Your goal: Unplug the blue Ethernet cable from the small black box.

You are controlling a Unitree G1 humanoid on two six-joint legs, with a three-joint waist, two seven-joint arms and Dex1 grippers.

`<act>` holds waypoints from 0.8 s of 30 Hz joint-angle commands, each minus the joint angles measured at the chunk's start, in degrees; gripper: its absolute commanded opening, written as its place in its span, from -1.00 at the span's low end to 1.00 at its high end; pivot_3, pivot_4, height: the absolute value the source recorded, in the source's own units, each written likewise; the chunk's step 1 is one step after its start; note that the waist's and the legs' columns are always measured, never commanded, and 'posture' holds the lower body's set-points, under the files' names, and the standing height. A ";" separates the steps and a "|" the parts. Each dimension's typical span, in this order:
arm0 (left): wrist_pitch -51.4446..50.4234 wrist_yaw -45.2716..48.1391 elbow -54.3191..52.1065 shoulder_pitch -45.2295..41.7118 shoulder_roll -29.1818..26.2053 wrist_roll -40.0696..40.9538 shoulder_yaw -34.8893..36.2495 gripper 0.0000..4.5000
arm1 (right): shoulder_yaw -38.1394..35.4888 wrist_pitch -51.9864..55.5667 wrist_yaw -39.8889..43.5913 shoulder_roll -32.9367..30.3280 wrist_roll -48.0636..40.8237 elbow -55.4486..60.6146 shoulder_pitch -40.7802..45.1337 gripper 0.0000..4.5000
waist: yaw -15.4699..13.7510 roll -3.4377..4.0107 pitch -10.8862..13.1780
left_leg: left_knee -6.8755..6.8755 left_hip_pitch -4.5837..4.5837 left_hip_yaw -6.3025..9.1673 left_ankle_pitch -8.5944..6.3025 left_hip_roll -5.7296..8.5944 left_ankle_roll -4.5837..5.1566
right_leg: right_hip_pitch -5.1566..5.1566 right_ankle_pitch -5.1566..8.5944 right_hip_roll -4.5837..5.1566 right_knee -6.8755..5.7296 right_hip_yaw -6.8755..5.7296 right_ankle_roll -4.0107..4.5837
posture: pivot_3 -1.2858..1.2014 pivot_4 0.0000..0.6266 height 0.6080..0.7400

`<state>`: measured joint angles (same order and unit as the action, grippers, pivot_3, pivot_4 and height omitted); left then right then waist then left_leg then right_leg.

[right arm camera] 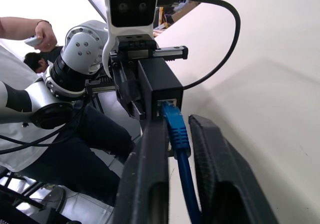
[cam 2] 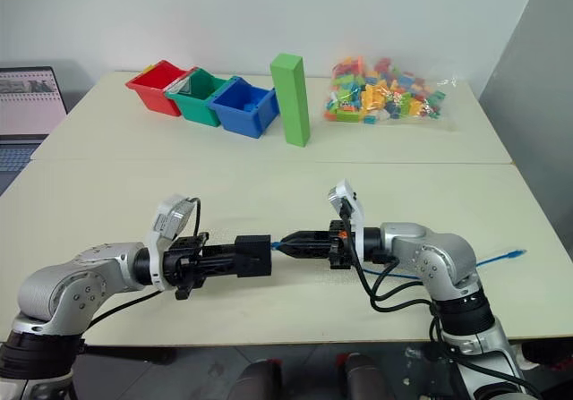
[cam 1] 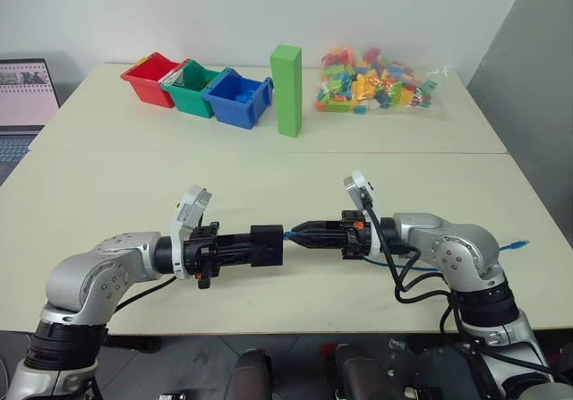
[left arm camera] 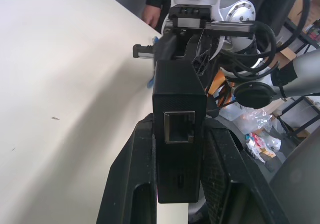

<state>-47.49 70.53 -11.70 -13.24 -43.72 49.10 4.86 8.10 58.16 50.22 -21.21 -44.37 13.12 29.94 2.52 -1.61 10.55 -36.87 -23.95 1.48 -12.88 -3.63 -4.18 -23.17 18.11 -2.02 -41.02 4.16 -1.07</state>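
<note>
Head stereo pair, high, facing forward-down over table (cam 1: 269, 167), wrist cameras close, level, facing each other, sharing small black box (left arm camera: 177, 119)

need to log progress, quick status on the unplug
Left gripper shut on small black box, held above table. Right gripper straddles plug of blue Ethernet cable, grip unclear. Plug still seated in box. Nothing in the way.

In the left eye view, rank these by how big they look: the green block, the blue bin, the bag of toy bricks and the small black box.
1. Bag of toy bricks, widest spread.
2. Green block and blue bin: too alike to rank, one tall, one wide.
3. Small black box, smallest, though nearest the camera.
</note>
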 commanded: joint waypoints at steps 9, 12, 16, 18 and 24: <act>2.65 5.37 0.62 -1.27 -1.34 -1.87 -1.97 -0.65 | -3.12 3.47 -1.35 -0.20 -7.19 4.47 -1.12 -0.03 | 0.01 0.00 0.00 | 0.01 -0.01 0.01 0.00 -0.01 0.00 | -0.01 0.00 -0.01 0.02 -0.01 0.00 | 0.03 -0.52 1.00; 2.26 4.39 1.09 -1.44 -0.85 -1.77 -1.54 -0.65 | -2.59 3.50 -1.92 -0.87 -7.32 6.50 -2.55 -0.03 | 0.02 0.00 0.00 | 0.02 -0.02 0.01 0.00 -0.01 0.00 | -0.01 0.00 -0.01 0.03 0.00 0.00 | 0.03 -0.52 1.00; 1.75 3.39 1.91 -1.90 -0.26 -1.23 -0.92 -0.65 | -0.52 1.69 -2.83 -1.28 -4.98 8.08 -4.13 -0.03 | 0.04 0.00 0.00 | 0.02 -0.02 0.01 0.00 -0.01 0.01 | -0.01 0.00 -0.01 0.05 0.00 0.00 | 0.03 -0.52 1.00; 1.73 3.34 1.69 -1.81 -0.26 -1.20 -0.98 -0.65 | 0.07 0.96 -3.57 -0.86 -4.20 7.91 -4.41 -0.03 | 0.21 0.00 0.00 | 0.02 -0.02 0.01 0.00 -0.02 0.00 | -0.01 0.00 -0.02 0.04 -0.01 -0.01 | 0.03 -0.52 1.00; 1.84 3.26 1.14 -1.53 -0.33 -1.17 -1.20 -0.65 | 0.84 -0.09 -5.11 0.60 -3.23 6.50 -3.79 -0.03 | 0.29 0.00 0.00 | 0.02 -0.03 0.01 0.00 -0.02 0.00 | -0.02 0.00 -0.02 0.04 0.00 -0.01 | 0.03 -0.52 1.00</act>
<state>-45.93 73.66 -9.10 -14.25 -44.05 47.16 2.60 8.96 59.26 45.72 -21.30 -47.79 18.97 25.56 2.81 -1.61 10.55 -36.85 -23.97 1.50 -12.88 -3.64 -4.17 -23.19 18.11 -2.04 -40.97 4.16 -1.07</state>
